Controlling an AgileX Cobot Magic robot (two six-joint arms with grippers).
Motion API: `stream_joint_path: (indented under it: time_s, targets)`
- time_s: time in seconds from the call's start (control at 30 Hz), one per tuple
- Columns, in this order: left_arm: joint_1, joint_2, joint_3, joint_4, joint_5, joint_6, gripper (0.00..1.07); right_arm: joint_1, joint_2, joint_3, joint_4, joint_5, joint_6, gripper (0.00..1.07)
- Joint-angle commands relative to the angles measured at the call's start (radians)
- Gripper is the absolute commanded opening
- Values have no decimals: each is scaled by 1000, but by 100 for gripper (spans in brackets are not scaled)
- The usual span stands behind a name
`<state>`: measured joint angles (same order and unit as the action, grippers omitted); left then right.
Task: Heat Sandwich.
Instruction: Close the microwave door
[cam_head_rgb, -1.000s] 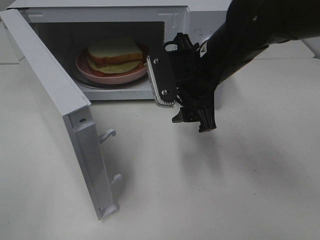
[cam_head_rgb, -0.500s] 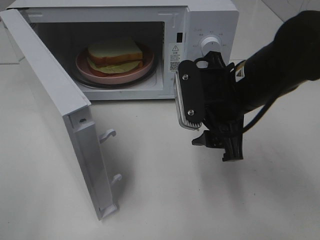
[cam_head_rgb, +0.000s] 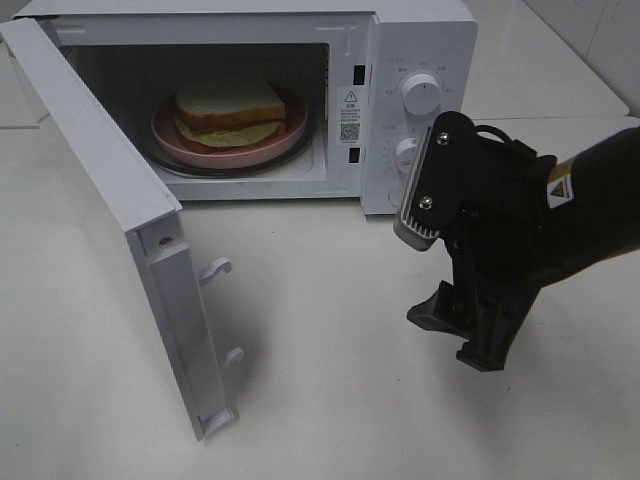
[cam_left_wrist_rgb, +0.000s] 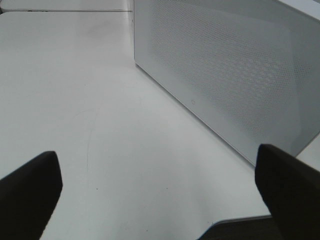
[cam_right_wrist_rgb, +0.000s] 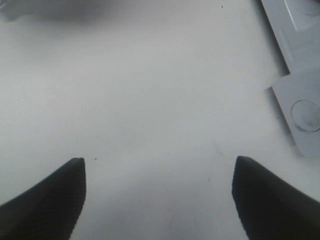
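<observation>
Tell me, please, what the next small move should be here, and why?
Probably the left gripper should start pushing the door shut. The sandwich lies on its pink plate inside the microwave, the door stands wide open, and the right gripper, open and empty, is outside it. The left wrist view shows the door's outer face just ahead.

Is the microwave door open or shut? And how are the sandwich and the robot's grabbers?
microwave door: swung wide open.
sandwich: whole, lying on the plate inside the microwave.
pink plate: inside the microwave, under the sandwich.
left gripper: open, empty.
right gripper: open, empty.
</observation>
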<state>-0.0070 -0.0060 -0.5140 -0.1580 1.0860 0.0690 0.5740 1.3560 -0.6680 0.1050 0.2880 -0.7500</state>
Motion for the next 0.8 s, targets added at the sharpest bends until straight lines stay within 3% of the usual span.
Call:
stream_joint_path:
  time_s: [0.03,0.37,0.8]
  targets:
    - [-6,-21,0,-3,-12,-5,98,2,-46,27,2,40,135,76]
    - [-6,-21,0,-3,-12,-5,98,2,-202,36,2,260,457,76]
    - [-6,-21,0,-3,-12,-5,98,2,-402,35,2,515,547,76]
